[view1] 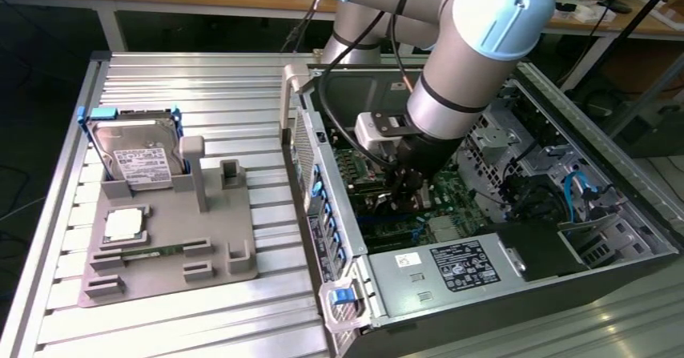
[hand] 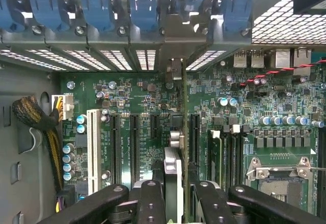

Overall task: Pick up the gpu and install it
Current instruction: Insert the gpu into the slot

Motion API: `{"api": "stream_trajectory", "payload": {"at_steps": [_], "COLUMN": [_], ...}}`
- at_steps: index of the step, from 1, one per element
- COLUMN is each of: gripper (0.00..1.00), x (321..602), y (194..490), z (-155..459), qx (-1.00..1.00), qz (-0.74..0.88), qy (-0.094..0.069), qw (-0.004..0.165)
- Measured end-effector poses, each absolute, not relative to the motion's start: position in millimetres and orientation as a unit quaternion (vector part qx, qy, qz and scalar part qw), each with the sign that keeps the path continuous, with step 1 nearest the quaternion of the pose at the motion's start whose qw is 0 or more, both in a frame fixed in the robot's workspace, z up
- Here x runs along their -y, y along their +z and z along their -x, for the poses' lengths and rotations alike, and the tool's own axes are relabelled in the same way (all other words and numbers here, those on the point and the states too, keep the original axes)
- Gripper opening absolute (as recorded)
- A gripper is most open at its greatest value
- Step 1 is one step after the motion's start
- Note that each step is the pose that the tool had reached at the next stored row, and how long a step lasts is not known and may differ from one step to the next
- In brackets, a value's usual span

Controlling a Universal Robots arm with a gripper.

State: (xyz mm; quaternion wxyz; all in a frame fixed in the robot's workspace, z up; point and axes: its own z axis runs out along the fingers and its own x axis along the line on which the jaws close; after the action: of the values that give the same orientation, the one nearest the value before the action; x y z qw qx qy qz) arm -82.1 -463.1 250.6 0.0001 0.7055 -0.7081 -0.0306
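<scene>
Wrist view, and the black fingers are pinched in tight on the gpu, one on either side of the thin card, seen edge-on. It stands upright over the motherboard, running along the expansion slots; whether it's seated, can't tell. Exterior view: the gripper is down inside the open computer case. Out at nine o'clock from it, the hard drive leans on the grey fixture.
</scene>
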Motion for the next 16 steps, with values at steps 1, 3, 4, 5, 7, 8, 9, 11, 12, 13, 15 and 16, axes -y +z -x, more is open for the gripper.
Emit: {"api": "stream_trajectory", "payload": {"at_steps": [1, 3, 4, 5, 7, 8, 9, 11, 12, 13, 15, 16], "gripper": [0.27, 0.27, 0.27, 0.27, 0.27, 0.27, 0.27, 0.27, 0.27, 0.27, 0.27, 0.27], "x": [463.1, 463.1, 463.1, 463.1, 463.1, 463.1, 463.1, 463.1, 463.1, 463.1, 463.1, 463.1], "y": [250.7, 250.6, 250.6, 250.7, 250.7, 250.7, 250.6, 250.7, 251.0, 251.5, 253.5, 254.4], "z": [82.4, 82.9, 83.1, 83.2, 83.3, 83.3, 83.3, 83.3, 83.5, 83.6, 84.1, 84.4], "qx": [0.708, 0.708, 0.708, 0.708, 0.708, 0.708, 0.708, 0.708, 0.708, 0.708, 0.708, 0.708], "qz": [-0.705, -0.705, -0.705, -0.705, -0.705, -0.705, -0.705, -0.706, -0.706, -0.706, -0.706, -0.706], "qy": [-0.031, -0.031, -0.031, -0.031, -0.031, -0.031, -0.031, -0.031, -0.031, -0.031, -0.031, -0.031], "qw": [0.0, 0.0, 0.0, 0.0, 0.0, 0.0, 0.0, 0.0, 0.0, 0.0, 0.0, 0.0]}}
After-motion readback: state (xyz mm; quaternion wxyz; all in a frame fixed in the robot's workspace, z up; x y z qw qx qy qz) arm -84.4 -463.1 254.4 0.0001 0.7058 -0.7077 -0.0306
